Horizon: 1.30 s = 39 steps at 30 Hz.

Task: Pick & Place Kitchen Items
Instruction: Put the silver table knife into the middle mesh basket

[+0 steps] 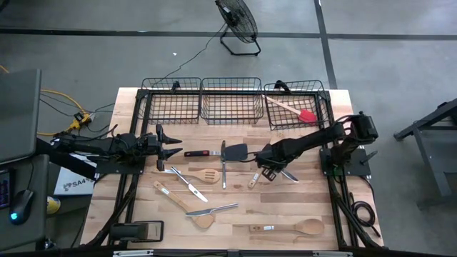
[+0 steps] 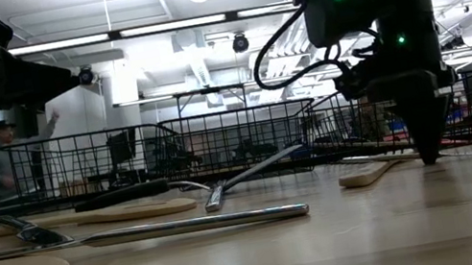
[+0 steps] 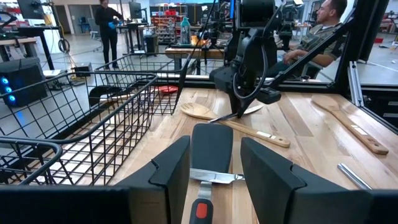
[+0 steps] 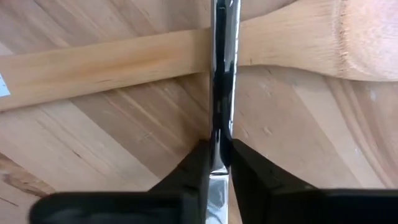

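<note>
My right gripper (image 1: 268, 171) points down at the table's middle right and is shut on a silver knife (image 4: 221, 93), which crosses the neck of a wooden spoon (image 4: 124, 62). My left gripper (image 1: 175, 148) is open and level. It faces the black turner (image 1: 232, 151), whose red-and-black handle (image 3: 202, 208) lies just ahead of its fingers, untouched. A red-headed spatula (image 1: 300, 113) lies in the right basket. More wooden spatulas (image 1: 203, 176) and knives (image 1: 189, 184) lie flat on the table. My right gripper pinches the silver knife (image 4: 219, 163) between its two fingers, which come from above and point down. The knife stands on edge between the fingers and runs on across the wooden spoon's neck (image 4: 186, 53). I cannot tell whether it is lifted clear.
Three black wire baskets (image 1: 230, 100) stand in a row along the far edge. A wooden spoon (image 1: 289, 228), a wooden spatula (image 1: 178, 198) and another knife (image 1: 218, 210) lie near the front edge. People show in the room beyond the table.
</note>
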Tool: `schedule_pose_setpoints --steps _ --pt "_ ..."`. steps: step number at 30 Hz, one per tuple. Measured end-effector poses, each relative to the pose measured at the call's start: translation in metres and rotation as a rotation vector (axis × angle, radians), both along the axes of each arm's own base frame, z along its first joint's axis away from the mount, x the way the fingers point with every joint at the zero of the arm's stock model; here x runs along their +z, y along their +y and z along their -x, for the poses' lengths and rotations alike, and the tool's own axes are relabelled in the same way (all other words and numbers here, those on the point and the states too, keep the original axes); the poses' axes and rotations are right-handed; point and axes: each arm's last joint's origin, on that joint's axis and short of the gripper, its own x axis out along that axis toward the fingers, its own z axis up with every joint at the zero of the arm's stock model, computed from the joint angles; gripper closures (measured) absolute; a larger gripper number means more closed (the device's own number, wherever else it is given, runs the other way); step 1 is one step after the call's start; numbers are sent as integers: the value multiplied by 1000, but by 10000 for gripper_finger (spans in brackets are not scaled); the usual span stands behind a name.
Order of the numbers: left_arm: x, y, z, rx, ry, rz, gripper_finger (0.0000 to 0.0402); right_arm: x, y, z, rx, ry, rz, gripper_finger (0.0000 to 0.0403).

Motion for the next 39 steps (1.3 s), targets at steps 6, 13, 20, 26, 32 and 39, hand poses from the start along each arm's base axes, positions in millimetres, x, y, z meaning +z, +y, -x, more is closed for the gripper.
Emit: schedule_pose_setpoints --steps 6,13,20,26,32,39 --pt "0 0 0 0 0 0 261 0 0 0 -21 -1 -10 376" --pt "0 0 0 0 0 0 261 2 0 0 -41 -23 -19 376" --pt "0 0 0 0 0 0 261 16 0 2 -44 -91 -24 376" --pt "0 0 0 0 0 0 261 30 0 4 -41 -154 2 376" --pt "0 0 0 0 0 0 261 41 3 6 -17 -217 39 376" --pt "0 0 0 0 0 0 261 52 10 4 4 -329 101 376"
